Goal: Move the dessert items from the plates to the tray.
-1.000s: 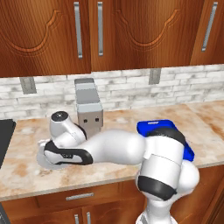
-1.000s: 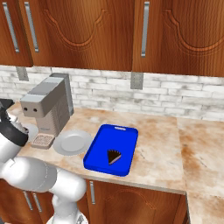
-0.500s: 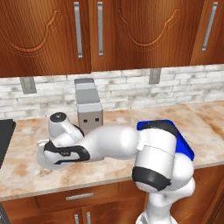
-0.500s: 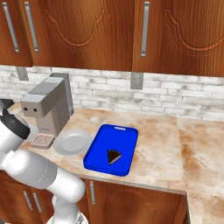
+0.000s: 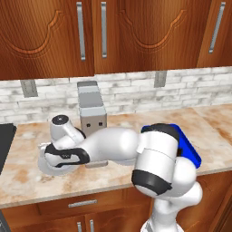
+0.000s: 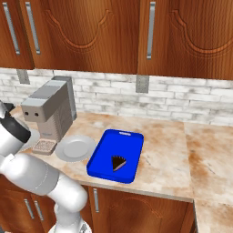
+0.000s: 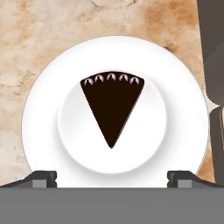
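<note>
Spread, empty fingers (image 7: 112, 177) above a dark wedge-shaped cake slice (image 7: 112, 107) centred on a round white plate (image 7: 43, 109).
A grey boxy appliance (image 6: 48, 111) stands just beside this plate on the marbled desk (image 6: 164, 154); past it, a second plate (image 6: 75, 148), bare, and the blue rectangular tray (image 6: 102, 159) carrying another slice (image 6: 118, 163).

arm (image 5: 113, 145): reaches far left, forearm low & near level | wrist: bent down, hand pointing straight down | gripper (image 7: 112, 177): jaws wide apart, nothing between | fingertips (image 7: 43, 177): dark, at both lower corners in hand view
</note>
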Controlling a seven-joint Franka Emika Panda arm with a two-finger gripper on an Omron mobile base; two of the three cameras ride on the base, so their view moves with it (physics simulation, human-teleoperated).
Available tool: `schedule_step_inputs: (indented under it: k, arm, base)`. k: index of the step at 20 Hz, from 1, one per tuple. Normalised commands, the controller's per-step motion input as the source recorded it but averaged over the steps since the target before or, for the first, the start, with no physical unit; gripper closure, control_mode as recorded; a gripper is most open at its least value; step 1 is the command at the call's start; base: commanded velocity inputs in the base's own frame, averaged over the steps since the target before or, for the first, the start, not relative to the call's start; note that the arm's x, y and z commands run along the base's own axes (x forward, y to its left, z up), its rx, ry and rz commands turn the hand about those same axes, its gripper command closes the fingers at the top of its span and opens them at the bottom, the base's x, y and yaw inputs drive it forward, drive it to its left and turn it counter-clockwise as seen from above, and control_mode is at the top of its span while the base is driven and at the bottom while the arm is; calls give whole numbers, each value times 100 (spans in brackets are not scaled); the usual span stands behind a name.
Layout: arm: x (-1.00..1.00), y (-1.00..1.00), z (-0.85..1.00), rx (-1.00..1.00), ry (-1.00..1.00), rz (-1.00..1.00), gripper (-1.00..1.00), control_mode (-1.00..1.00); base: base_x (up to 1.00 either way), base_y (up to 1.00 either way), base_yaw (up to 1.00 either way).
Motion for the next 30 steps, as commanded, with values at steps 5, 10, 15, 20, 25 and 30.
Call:
schedule_step_inputs:
  k: [5,10,15,20,25,30]
  arm:
    - [10,0,-15,1,0,0,-100,-100]
    - [16,0,-9,1,0,0,-100,-100]
    - [17,0,-5,1,0,0,-100,-100]
    - [12,0,-12,0,0,0,-100,-100]
    - [9,3,-15,0,0,0,-100,-100]
    - [13,2,-14,0,0,0,-100,-100]
  base:
    - [0,0,0]
    - [0,0,0]
    - [0,0,0]
    - [0,0,0]
    - [0,0,0]
    - [0,0,0]
